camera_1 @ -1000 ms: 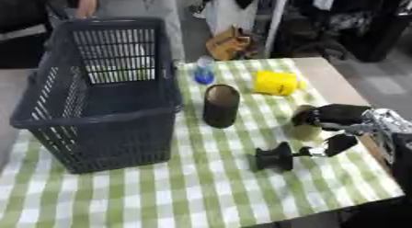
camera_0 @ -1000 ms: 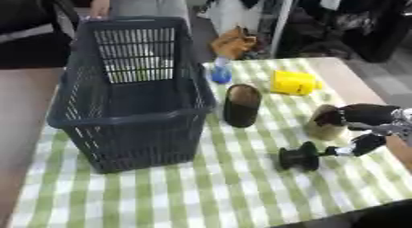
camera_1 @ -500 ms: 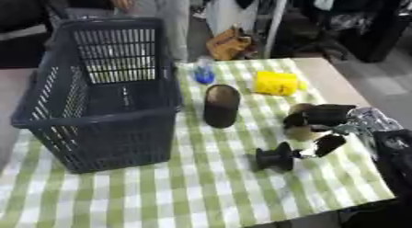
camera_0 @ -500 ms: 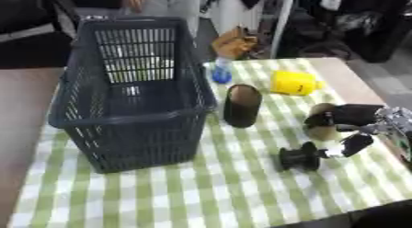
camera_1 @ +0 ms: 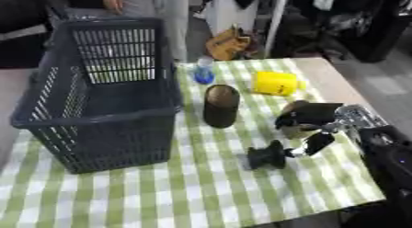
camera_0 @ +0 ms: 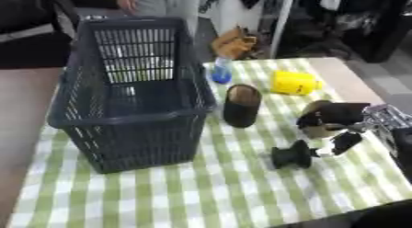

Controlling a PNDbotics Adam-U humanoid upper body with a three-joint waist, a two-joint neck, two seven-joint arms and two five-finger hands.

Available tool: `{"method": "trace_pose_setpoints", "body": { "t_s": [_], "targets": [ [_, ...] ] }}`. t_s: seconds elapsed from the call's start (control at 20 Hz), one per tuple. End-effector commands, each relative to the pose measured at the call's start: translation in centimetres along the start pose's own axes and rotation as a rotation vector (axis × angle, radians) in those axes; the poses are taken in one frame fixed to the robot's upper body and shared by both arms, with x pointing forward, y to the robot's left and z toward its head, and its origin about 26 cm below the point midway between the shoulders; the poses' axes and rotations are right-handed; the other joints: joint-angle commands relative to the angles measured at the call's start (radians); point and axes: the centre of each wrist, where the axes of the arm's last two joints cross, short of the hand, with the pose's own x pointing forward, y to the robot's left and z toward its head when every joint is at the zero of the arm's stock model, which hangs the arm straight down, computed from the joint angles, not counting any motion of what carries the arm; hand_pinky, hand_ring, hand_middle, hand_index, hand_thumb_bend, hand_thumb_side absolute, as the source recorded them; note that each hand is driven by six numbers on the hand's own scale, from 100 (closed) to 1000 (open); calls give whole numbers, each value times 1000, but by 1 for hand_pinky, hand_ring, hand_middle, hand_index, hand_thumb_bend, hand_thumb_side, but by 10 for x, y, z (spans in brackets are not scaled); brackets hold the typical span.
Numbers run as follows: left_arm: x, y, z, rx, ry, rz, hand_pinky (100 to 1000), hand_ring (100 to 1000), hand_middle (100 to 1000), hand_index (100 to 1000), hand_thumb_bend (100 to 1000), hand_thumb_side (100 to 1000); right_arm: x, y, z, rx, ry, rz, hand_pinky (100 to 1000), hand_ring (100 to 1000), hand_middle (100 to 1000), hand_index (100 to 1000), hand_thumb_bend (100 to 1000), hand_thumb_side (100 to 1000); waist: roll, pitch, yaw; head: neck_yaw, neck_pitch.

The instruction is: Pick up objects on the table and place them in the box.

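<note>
no readable text, labels, numbers or signs anywhere

A green and white checked tablecloth point(camera_0: 201, 195) covers the table. Dark clothes point(camera_1: 354, 25) hang behind its far edge.

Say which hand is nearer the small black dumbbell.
Right. The right hand sits just right of the black dumbbell, curled over a tan object. The left hand is out of view.

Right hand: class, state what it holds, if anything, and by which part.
The right hand curls over a brownish rounded object, not gripping it; what the object is cannot be told.
</note>
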Motion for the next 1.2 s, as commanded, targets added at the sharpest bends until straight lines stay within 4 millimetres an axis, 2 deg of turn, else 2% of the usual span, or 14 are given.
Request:
{"method": "trace_pose_setpoints", "body": {
  "t_s": [0.05, 0.35, 0.6, 0.95, 1.2],
  "targets": [
    [5, 0, -5, -6, -23, 3, 388, 792, 731, 802, 422, 930, -4, -3, 2, 41, 1, 28, 851, 895, 882, 940, 462, 902, 15, -2, 2, -1, 5],
    [5, 0, -5, -7, -24, 3, 388, 791, 730, 802, 423, 929, -3, -3, 1, 64, -4, 41, 853, 893, 879, 939, 462, 906, 14, -3, 2, 0, 5],
    [5, 0, -5, -7, -24, 3, 388, 791, 731, 802, 424, 929, -8, -10, 12, 37, 14, 56, 858, 894, 879, 937, 458, 868, 14, -3, 1, 1, 5],
    [5, 1, -5, -6, -24, 0, 388, 791, 731, 802, 424, 929, -19, -42, 40, -82, 45, 108, 865, 897, 882, 940, 453, 794, 13, -4, -1, 3, 5],
    [5, 1, -5, -5, -25, -1, 388, 791, 731, 802, 425, 929, -18, -58, 46, -128, 44, 133, 866, 897, 883, 939, 452, 781, 13, -4, -1, 3, 5]
  ]
}}
